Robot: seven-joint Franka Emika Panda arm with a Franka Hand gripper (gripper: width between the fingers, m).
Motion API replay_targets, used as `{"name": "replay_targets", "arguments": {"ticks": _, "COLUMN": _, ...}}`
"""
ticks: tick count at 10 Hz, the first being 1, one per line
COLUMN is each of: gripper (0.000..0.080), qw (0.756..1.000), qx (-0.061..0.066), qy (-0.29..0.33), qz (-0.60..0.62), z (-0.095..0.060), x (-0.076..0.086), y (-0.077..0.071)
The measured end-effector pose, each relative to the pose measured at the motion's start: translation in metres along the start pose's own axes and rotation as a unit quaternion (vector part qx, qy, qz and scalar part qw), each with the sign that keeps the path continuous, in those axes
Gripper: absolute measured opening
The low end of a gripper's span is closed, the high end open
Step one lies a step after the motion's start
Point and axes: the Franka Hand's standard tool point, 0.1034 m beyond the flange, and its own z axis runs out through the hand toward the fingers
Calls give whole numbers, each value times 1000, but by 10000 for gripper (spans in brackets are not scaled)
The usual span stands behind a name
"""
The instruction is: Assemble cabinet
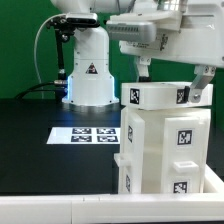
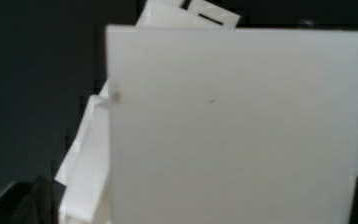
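While the gripper [image 1: 170, 80] hung directly over the cabinet [image 1: 165, 140], its fingers were spread wide, one black fingertip [image 1: 144, 70] showing at the top slab's edge toward the exterior view's left and the other in front of its near face toward the exterior view's right, so the jaws straddled the top without pinching anything. The cabinet stood upright on the black table [image 1: 40, 125], near the front edge and toward the exterior view's right, just beside the marker board [image 1: 88, 134], which lay flat toward the exterior view's left. From the wrist view the cabinet's broad white top [image 2: 220, 120] filled most of the frame, with a tagged part [image 2: 194, 12] jutting past one edge (whether that part was seated or merely resting there could not be told).

The step in hand looked like a grasp or press on the top slab, and doing it well would have called for centring the jaws across the slab before closing, since the fingertips appeared to sit close to its edges. A square descent seemed wise: smooth plastic slabs would likely slip or tip under an off-centre squeeze, and the stacked body below might shift if pushed sideways. Closing slowly, with the wrist kept level, would probably have kept the assembly from skewing.
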Motion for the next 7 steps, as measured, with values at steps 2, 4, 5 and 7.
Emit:
{"name": "replay_targets", "arguments": {"ticks": 2, "gripper": 704, "qw": 1000, "qx": 1, "qy": 0, "qz": 21, "z": 1, "x": -1, "y": -1}}
{"name": "replay_targets", "arguments": {"ticks": 4, "gripper": 568, "qw": 998, "qx": 2, "qy": 0, "qz": 64, "z": 1, "x": -2, "y": -2}}
{"name": "replay_targets", "arguments": {"ticks": 5, "gripper": 554, "qw": 994, "qx": 2, "qy": 0, "qz": 107, "z": 2, "x": -3, "y": -2}}
{"name": "replay_targets", "arguments": {"ticks": 7, "gripper": 554, "qw": 980, "qx": 2, "qy": -1, "qz": 198, "z": 2, "x": -4, "y": -3}}
